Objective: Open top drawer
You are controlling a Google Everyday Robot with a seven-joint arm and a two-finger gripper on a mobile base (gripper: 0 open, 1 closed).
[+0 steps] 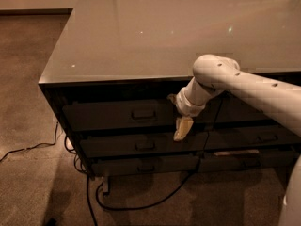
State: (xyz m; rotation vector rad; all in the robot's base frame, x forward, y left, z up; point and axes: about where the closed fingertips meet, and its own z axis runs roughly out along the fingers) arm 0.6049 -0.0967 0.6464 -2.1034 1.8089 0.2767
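The top drawer (108, 117) is a wide dark front just under the glossy table top (155, 36), on the left column of the cabinet. Its small metal loop handle (143, 114) sits at the centre. The front stands level with the cabinet face, so the drawer looks closed. My gripper (182, 128) hangs pointing down from the white arm (244, 86), just right of the handle. It is in front of the gap between the top drawer and the one below, about a hand's width from the handle. It holds nothing that I can see.
Two shallower dark drawers (141, 146) lie below the top one, and more drawer fronts (263, 138) lie to the right. Black cables (141, 204) loop on the floor under the cabinet, and another cable (23, 149) runs off to the left. Open floor lies in front.
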